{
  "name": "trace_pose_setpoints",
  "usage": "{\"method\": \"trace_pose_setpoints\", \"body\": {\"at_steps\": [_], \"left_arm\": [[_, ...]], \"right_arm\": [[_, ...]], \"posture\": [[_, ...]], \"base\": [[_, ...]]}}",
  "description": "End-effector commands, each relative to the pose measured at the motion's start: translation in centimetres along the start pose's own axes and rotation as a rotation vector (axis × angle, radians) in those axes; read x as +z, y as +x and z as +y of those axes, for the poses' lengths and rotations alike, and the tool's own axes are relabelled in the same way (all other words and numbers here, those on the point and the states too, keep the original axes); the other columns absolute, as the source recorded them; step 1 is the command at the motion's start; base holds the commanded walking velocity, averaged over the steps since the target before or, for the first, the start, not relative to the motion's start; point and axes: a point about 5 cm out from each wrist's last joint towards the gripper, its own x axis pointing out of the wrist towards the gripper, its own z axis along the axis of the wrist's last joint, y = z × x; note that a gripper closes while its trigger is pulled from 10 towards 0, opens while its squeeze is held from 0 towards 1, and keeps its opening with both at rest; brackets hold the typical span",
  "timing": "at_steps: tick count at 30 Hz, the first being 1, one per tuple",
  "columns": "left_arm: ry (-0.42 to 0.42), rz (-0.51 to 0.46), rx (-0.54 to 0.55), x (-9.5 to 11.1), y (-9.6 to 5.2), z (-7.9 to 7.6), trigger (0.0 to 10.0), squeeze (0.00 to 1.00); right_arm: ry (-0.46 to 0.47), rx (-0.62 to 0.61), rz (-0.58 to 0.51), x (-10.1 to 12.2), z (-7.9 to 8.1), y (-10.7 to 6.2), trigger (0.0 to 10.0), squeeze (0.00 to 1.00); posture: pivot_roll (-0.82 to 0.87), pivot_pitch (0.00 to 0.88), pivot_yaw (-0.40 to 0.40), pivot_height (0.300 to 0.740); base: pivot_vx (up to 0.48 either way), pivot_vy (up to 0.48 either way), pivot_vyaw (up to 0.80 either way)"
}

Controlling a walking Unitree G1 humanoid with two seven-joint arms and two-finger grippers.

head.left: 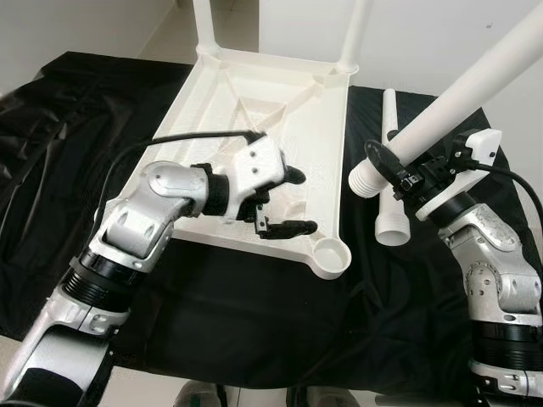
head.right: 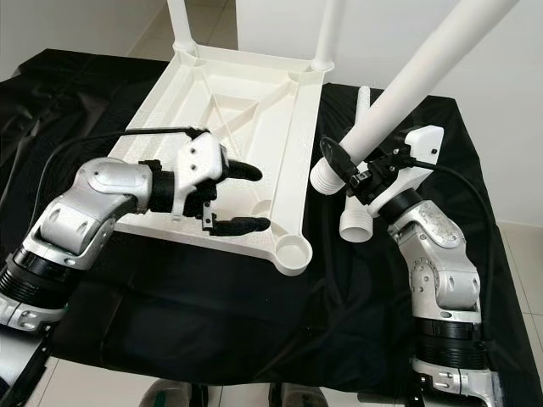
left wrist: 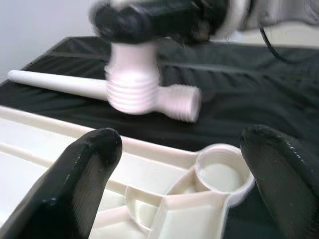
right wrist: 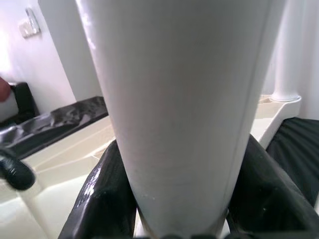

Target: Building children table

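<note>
One tabletop, four legs, two pincers

Nearest us, our left pincer [head.left: 288, 202] hangs spread over the upturned tabletop [head.left: 254, 110], its empty corner socket [head.left: 330, 254] just beside; our right pincer [head.left: 405, 174] pinches one leg [head.left: 458, 93], a second leg [head.left: 390, 170] lies behind on the desk [head.left: 76, 102], and two stand screwed in farthest.

White wall [head.left: 441, 34], prob. tiled floor [head.left: 174, 34]

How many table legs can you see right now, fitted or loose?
4. Two stand screwed into the far corners of the upturned tabletop, one is held in the right gripper, and one lies on the black cloth behind it.
</note>
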Motion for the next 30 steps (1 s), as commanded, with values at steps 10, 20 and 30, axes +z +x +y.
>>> {"method": "trace_pose_setpoints", "body": {"at_steps": [10,20,30], "left_arm": [[-0.09,-0.074,0.713,0.0,-3.1,4.4,10.0,0.0],[-0.155,-0.139,0.906,0.1,-4.6,5.1,10.0,0.0],[-0.204,-0.127,0.968,-0.8,-5.0,5.2,10.0,0.0]], "right_arm": [[0.037,-0.021,-0.084,0.3,0.5,1.2,10.0,0.0],[0.062,-0.056,-0.113,-0.3,1.0,1.6,10.0,0.0],[0.075,-0.062,-0.124,-0.7,1.3,1.9,10.0,0.0]], "posture": [[0.03,0.113,-0.009,0.74],[0.04,0.101,0.009,0.74],[0.04,0.097,0.014,0.74]], "base": [[0.0,0.0,0.0],[0.0,0.0,0.0],[0.0,0.0,0.0]]}}
